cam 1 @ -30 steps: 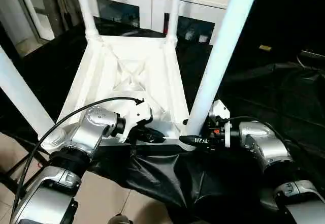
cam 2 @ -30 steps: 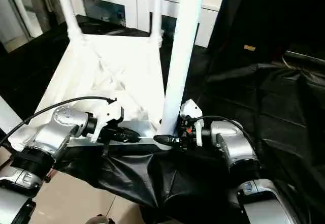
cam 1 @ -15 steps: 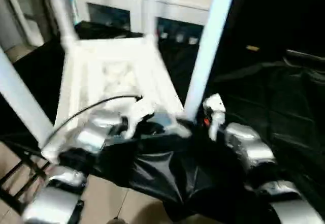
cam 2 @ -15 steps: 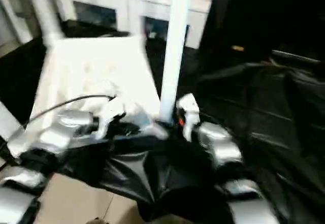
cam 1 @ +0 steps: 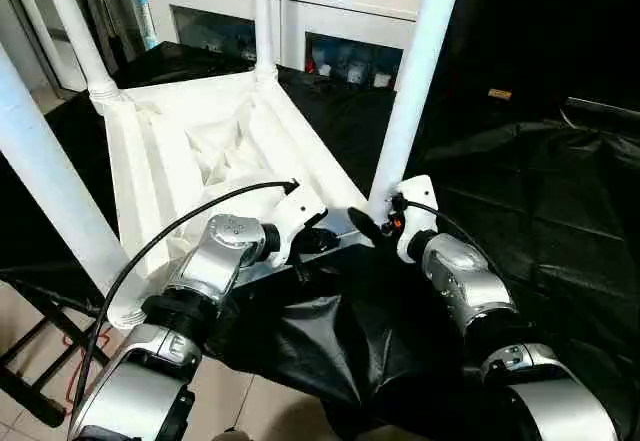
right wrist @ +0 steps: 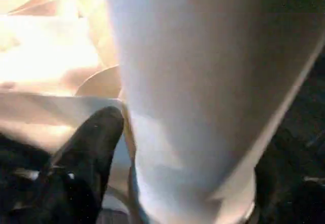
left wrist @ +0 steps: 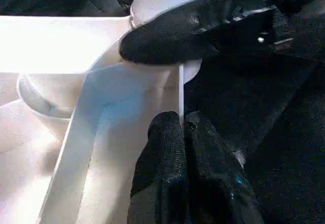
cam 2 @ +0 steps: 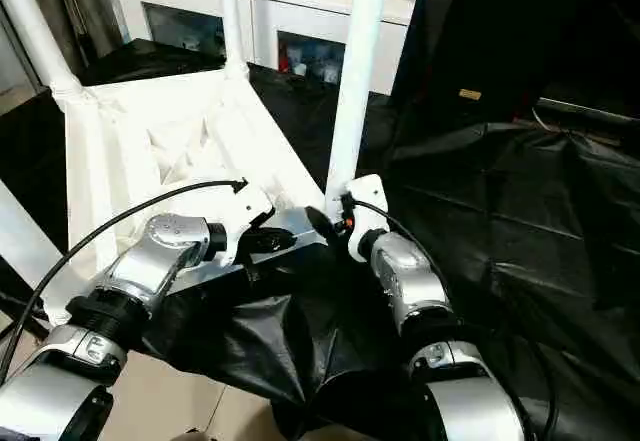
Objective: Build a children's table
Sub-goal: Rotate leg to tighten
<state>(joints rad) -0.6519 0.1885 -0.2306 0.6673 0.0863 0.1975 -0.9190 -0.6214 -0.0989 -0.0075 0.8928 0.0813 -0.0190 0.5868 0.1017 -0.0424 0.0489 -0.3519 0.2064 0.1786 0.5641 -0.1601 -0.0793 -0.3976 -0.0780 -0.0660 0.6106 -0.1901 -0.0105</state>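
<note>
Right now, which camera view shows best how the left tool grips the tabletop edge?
The left wrist view: both black fingers close on the thin rim of the tabletop. The left eye view shows the left tool at that near edge, its fingertips partly hidden. The right wrist view shows the leg from close up.

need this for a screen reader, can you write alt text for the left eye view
An upside-down white tabletop lies on a black sheet, four white legs standing up from its corners. The robot's left tool sits at the near rim and its right tool at the base of the near right leg. A white cabinet stands behind.
</note>
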